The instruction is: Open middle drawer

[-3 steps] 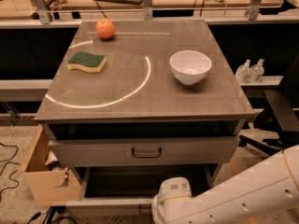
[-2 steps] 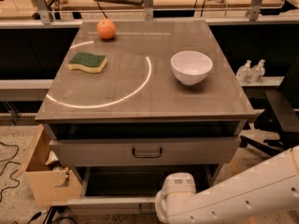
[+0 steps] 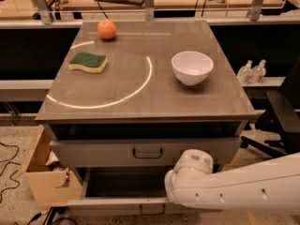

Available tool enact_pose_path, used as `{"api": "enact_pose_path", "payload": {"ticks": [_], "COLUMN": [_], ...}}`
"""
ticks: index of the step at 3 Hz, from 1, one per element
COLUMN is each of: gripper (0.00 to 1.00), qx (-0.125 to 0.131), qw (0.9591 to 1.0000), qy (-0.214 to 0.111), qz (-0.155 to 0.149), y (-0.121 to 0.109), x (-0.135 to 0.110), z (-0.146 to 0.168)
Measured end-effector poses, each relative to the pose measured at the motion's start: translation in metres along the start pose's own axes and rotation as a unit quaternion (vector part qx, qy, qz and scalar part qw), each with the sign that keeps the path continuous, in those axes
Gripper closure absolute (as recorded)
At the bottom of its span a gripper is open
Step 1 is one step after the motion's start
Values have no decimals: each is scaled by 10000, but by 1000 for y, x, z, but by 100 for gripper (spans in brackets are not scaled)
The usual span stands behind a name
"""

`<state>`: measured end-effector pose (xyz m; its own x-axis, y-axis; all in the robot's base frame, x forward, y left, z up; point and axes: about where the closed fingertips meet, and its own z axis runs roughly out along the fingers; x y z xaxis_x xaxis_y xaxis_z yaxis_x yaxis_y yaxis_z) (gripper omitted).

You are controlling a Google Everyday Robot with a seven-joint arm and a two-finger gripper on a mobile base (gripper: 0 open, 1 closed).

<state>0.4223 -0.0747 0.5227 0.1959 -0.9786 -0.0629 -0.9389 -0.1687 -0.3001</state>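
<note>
Arm (image 3: 243, 186): we see its rounded white end a little higher and further toward the right of the view than a second ago; nothing else has shifted.
Gripper: we cannot see it; it lies somewhere past the arm's rounded end, low at the front of the cabinet, so we cannot tell how it is set.
Middle drawer (image 3: 117, 203): pulled well out at the bottom of the view, its low grey front panel nearest us, with the arm's end covering its right part.
Loop handle (image 3: 152, 209): small and dark, at the middle of that low panel, just left of the arm's end.
Tray (image 3: 122, 182): dark grey, open to view behind the panel.
Upper drawer (image 3: 93, 152): directly above, with a taller grey front and a bigger handle (image 3: 147, 152); we see a dark gap between it and the worktop.
Worktop (image 3: 140, 102): grey, marked with a pale curved line (image 3: 140, 86).
Orange (image 3: 107, 29): at the far left of the worktop.
Sponge (image 3: 88, 62): green over yellow, lying flat, nearer us than the orange.
Bowl (image 3: 192, 67): white, upright, on the right half, well apart from the sponge.
Cardboard box (image 3: 44, 182): on the floor, against the cabinet's left side.
Bottles (image 3: 251, 71): two small ones on a shelf to the right.
</note>
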Motion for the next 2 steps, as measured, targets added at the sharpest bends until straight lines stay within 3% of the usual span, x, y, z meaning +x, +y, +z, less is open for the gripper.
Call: {"api": "enact_pose_path", "payload": {"ticks": [1,2], "gripper": [100,100], "qx": [-119,-306], "qw": [9998,9994], "qy": [39,-35], "qz": [136,170], "y": [-9,-1], "x": [14,28], "z": [-18,-16]}}
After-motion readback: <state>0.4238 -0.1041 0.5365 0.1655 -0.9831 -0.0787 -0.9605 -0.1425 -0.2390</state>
